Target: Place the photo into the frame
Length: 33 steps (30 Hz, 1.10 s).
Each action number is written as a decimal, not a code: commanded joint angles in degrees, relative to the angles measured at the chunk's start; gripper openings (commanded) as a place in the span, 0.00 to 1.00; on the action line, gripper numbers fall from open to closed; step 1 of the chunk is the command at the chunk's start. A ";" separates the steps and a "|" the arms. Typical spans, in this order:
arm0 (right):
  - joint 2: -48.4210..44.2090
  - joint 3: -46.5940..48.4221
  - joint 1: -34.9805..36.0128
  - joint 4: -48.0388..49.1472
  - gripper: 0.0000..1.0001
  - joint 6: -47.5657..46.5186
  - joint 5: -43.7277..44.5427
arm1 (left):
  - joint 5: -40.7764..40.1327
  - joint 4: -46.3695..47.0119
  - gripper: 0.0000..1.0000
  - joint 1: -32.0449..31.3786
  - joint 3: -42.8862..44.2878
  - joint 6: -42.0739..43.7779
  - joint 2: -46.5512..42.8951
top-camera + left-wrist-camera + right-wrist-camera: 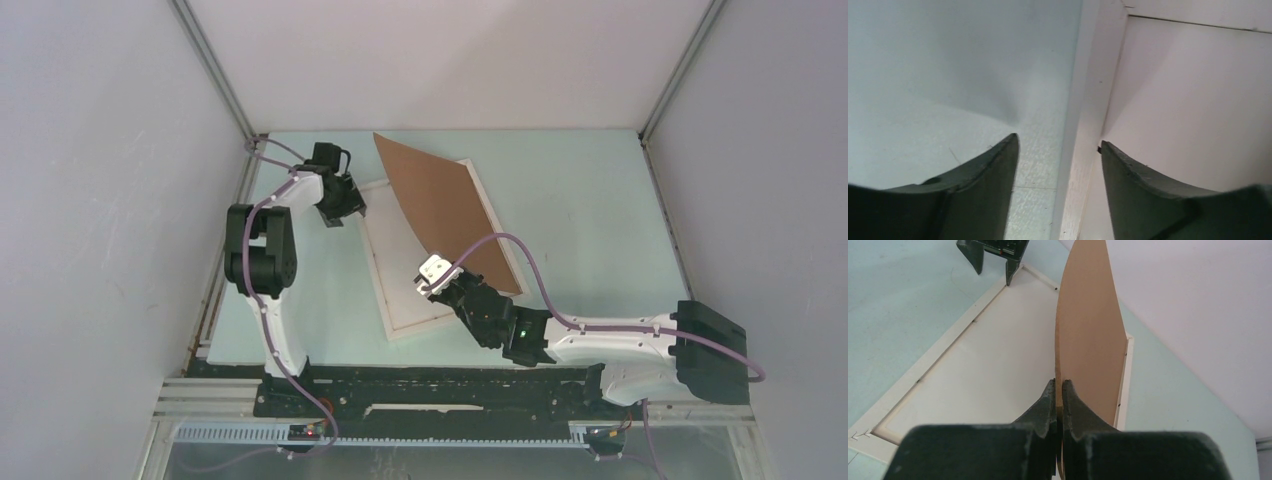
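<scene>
At 10 o'clock on the table, my left claw (1058,145) stands open astride the far-left rail of the frame (377,275), gripping nothing. That thin white frame lies flat, its long axis near 12-to-6 with the near end leaning toward 5. The white sheet inside looks to be the photo (978,365) face-down, which I judge light, limp and easily creased, best taken by its border. Over the frame's 4 o'clock side, my right claw (1059,390) is pinched tight on the brown backing board (1088,330), held up on edge.
</scene>
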 commanded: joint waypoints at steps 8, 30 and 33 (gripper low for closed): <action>0.66 -1.06 -0.09 -2.82 0.00 11.05 -3.58 | -4.34 3.20 0.67 -1.73 -1.79 -0.45 -2.89; 0.53 -1.13 -0.22 -3.52 0.00 11.08 -3.50 | -5.99 0.31 0.31 -3.05 2.47 -0.30 2.18; 0.79 -1.09 -0.18 -3.29 0.00 11.02 -3.46 | -5.92 1.35 0.00 -3.06 1.72 -0.83 1.24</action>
